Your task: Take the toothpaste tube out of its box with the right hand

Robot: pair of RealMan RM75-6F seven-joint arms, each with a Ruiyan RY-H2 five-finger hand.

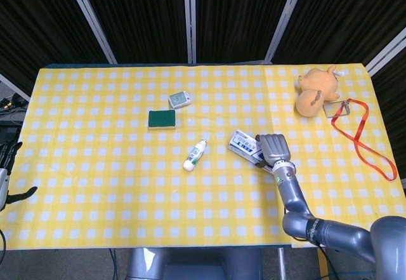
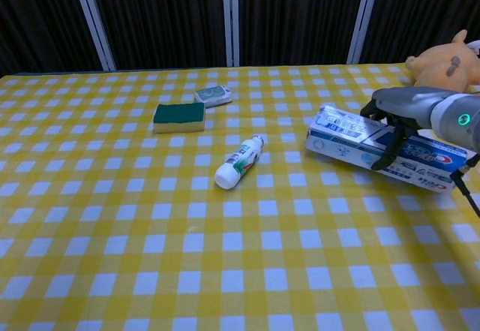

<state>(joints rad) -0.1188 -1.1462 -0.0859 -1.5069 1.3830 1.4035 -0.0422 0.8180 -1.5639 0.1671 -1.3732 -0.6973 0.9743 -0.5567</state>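
Observation:
The white-and-blue toothpaste box [image 1: 243,143] [image 2: 352,137] lies flat on the yellow checked tablecloth at the right of the middle. My right hand [image 1: 273,148] [image 2: 401,112] lies over the box's right half, and its fingers [image 2: 384,151] curl down over the near side, gripping it. The box's ends look closed and no tube shows. At the table's far left edge my left hand [image 1: 6,172] hangs with its fingers apart, holding nothing.
A white bottle [image 1: 195,155] [image 2: 240,162] lies left of the box. Further back are a green sponge [image 1: 162,119] [image 2: 179,116] and a small pack [image 1: 179,99] [image 2: 213,95]. A plush toy [image 1: 317,89] [image 2: 446,64] and an orange lanyard [image 1: 363,141] lie at the right.

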